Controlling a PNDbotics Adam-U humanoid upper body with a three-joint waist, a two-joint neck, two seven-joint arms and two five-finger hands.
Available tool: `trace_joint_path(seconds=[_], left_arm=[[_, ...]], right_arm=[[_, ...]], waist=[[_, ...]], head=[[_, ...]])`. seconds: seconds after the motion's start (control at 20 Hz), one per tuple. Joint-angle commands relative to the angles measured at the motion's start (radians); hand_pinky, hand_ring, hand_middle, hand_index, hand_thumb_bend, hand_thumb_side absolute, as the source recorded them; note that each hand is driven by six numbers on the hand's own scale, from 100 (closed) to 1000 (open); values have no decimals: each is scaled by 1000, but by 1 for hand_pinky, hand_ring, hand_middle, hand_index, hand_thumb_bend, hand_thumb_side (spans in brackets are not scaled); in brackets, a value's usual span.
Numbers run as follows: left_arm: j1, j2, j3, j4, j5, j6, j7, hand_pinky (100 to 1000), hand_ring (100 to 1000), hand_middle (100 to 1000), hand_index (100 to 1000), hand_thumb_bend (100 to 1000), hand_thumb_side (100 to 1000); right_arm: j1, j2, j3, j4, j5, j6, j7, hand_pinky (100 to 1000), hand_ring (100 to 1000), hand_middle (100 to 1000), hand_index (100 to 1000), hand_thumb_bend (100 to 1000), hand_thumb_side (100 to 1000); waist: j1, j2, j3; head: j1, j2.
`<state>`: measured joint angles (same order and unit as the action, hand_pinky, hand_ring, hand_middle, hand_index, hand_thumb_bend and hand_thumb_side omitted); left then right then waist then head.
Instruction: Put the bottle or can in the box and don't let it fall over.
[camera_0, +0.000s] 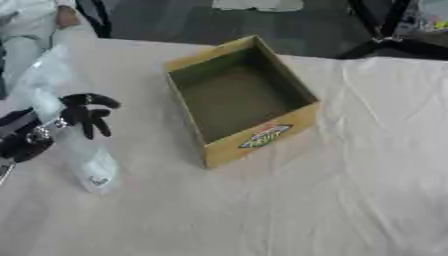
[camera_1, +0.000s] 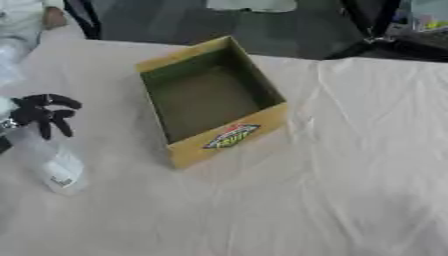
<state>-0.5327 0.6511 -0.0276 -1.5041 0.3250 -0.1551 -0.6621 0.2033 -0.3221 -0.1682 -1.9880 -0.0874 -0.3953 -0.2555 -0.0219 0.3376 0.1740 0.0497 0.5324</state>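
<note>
At 9 o'clock, left hand (camera_0: 86, 114), black, fingers curled round a clear plastic bottle (camera_0: 87, 165). Bottle tilted, upper part behind the fingers, lower end with a white label patch down at 8 o'clock, close to the cloth. Outside the box, well apart from it, off to its 9 o'clock side. Can't tell whether the bottle base touches the surface (camera_0: 289, 210) or hangs just above.

At centre, slightly toward 12 o'clock: open yellow cardboard box (camera_0: 262, 135), set askew, one corner pointing to 6 o'clock, dark greenish inside, holding nothing visible. Diamond-shaped logo sticker (camera_1: 230, 136) on the near side wall, red and blue, lettering not readable.

Underneath: pale wrinkled cloth over the surface, creases running from 1 o'clock to 5 o'clock.

At 10 to 11 o'clock, far edge: crumpled clear plastic, contents not made out; a seated person in white clothing.

Right hand out of both views.
</note>
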Motion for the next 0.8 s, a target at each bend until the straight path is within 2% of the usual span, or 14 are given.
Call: trace_joint_path(seconds=[0.05, 0.55, 0.65, 0.8], left_arm=[[-7, 16, -2, -1, -1, -5, 1, 1000, 597, 810, 368, 142, 736], [-6, 12, -3, 4, -4, -20, 1, 1000, 567, 794, 355, 139, 733], [-6, 11, -4, 6, -3, -20, 2, 947, 538, 768, 346, 137, 731], [-8, 10, -5, 7, -1, -17, 2, 779, 490, 737, 325, 138, 721]], right_arm=[[-2, -19, -10, -12, -11, 0, 2, 926, 1000, 1000, 908, 100, 572], [-3, -19, -8, -12, -12, 1, 5, 929, 1000, 1000, 907, 100, 571], [-3, -20, -9, -12, -12, 1, 6, 929, 1000, 1000, 907, 100, 570], [-3, -20, -9, -12, -12, -1, 5, 930, 1000, 1000, 907, 100, 570]], waist=[[1, -13, 1], [1, -12, 0], [1, -12, 0], [1, -12, -1]], head=[[-3, -14], [-1, -15], [0, -15], [0, -16]])
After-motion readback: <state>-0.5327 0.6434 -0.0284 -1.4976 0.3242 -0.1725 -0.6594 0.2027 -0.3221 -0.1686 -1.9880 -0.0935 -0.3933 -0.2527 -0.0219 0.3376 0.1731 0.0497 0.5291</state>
